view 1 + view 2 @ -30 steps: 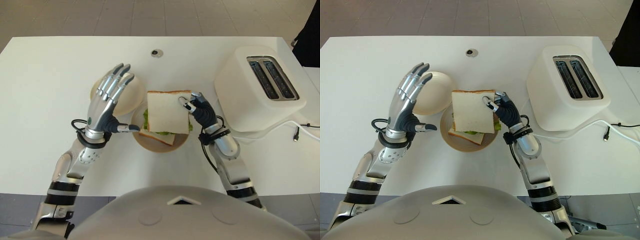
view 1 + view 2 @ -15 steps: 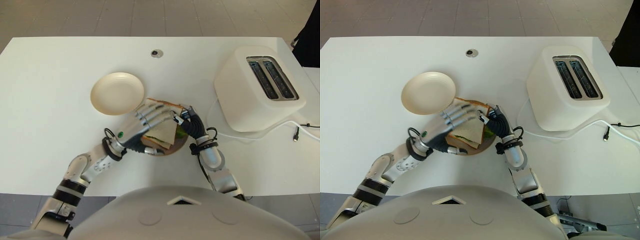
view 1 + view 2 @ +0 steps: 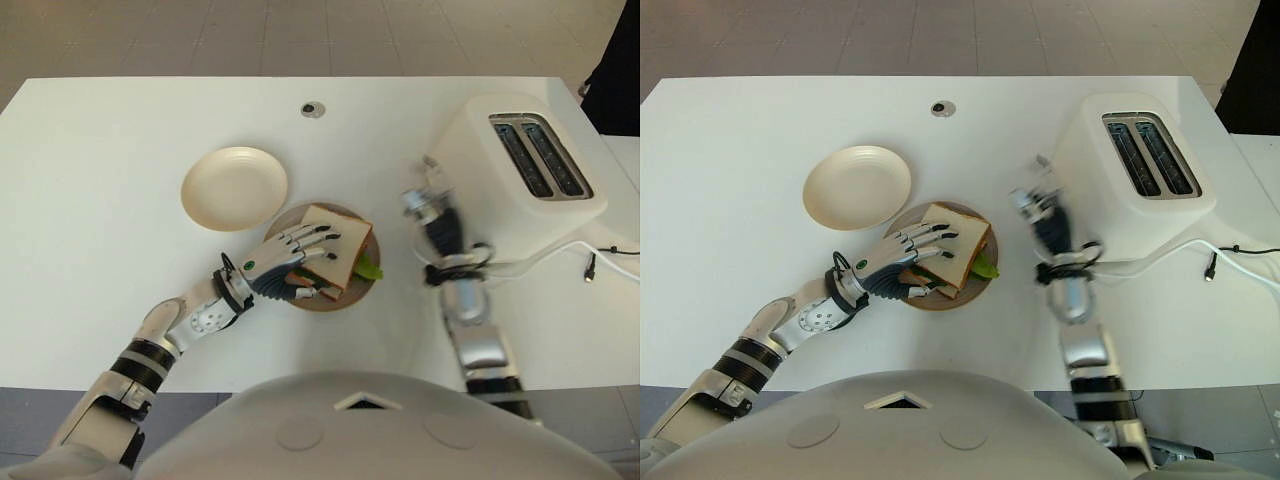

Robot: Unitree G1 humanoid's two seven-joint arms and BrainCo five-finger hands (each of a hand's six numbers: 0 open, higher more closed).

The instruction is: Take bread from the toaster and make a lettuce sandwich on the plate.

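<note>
The sandwich [image 3: 338, 243] lies on a round brown plate [image 3: 318, 306] near the table's front middle. Its top white slice sits askew, and green lettuce [image 3: 368, 268] sticks out on the right. My left hand [image 3: 272, 272] rests on the sandwich from the left. Its fingers [image 3: 312, 238] are stretched flat across the top slice, and its thumb lies at the near edge. My right hand [image 3: 424, 202] is raised to the right of the plate, apart from the sandwich and holding nothing. It is just left of the white toaster [image 3: 505, 185], whose two slots look dark.
A cream plate [image 3: 235, 187] sits behind and left of the sandwich plate. The toaster's white cable [image 3: 575, 250] runs along the table at the right. A small round fitting [image 3: 314, 107] is set into the far middle of the table.
My left hand came down from above the cream plate onto the sandwich. My right hand let go of the top slice and moved right, toward the toaster. The top slice now lies skewed.
</note>
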